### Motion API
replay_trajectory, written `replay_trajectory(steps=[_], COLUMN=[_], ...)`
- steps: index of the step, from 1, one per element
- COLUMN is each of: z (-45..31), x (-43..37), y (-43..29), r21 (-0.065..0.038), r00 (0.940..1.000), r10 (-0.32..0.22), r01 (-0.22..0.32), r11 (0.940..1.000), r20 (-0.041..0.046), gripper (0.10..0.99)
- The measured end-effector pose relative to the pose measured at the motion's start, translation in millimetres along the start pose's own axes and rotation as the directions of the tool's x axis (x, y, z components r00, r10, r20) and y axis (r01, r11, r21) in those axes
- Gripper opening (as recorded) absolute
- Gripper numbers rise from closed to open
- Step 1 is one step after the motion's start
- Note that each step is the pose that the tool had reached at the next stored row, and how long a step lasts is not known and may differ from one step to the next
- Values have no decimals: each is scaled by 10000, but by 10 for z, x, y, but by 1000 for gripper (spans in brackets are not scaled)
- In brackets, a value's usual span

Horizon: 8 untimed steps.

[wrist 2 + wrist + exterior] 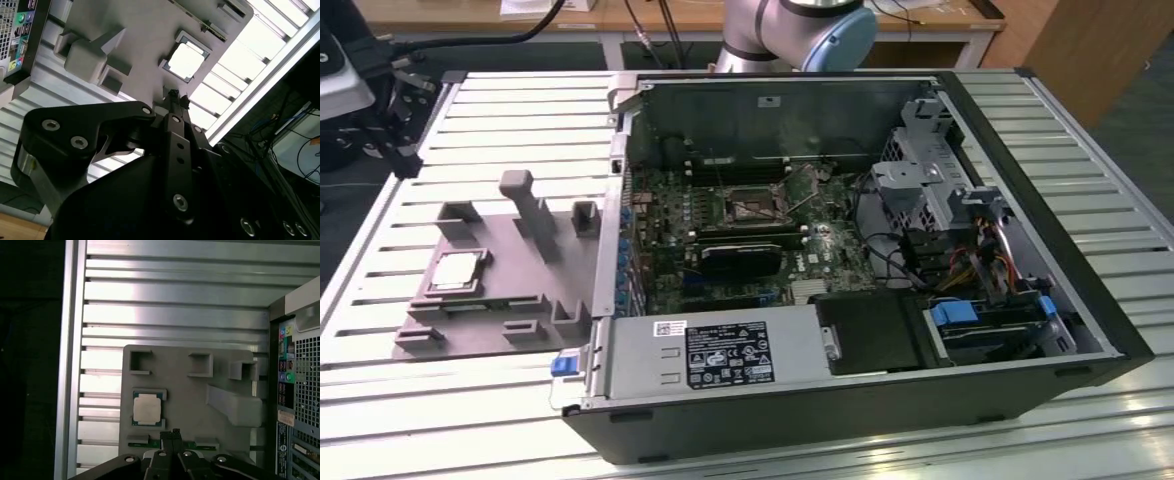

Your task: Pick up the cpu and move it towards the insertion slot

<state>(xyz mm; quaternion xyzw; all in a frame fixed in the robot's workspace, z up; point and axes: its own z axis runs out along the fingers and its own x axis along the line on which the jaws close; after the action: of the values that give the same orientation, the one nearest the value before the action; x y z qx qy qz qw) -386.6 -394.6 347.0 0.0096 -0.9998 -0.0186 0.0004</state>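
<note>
step: the pick; cpu (458,272) not yet grasped.
cpu: seated in grey fixture (520,290) on the desk (440,410), lower left of the exterior view.
jaws: closed together, empty, near the cpu.
insertion slot (750,205): mid-frame inside the case (854,420), well apart.
next move, by my judgement: calls for jaws parted to straddle the chip.

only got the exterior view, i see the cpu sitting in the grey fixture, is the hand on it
Observer: No. In the first wrist view the hand is apart from the cpu and holds nothing.
Operator: open or shut
Observer: Shut. The fingertips meet in both wrist views.
</note>
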Motion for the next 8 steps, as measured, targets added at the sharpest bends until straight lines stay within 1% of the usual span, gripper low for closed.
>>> replay_trajectory(steps=[8], z=[90], x=[4], y=[-4], r21=[6], r00=[10000], r10=[0], r01=[0], r11=[10000], r20=[0], gripper=[102])
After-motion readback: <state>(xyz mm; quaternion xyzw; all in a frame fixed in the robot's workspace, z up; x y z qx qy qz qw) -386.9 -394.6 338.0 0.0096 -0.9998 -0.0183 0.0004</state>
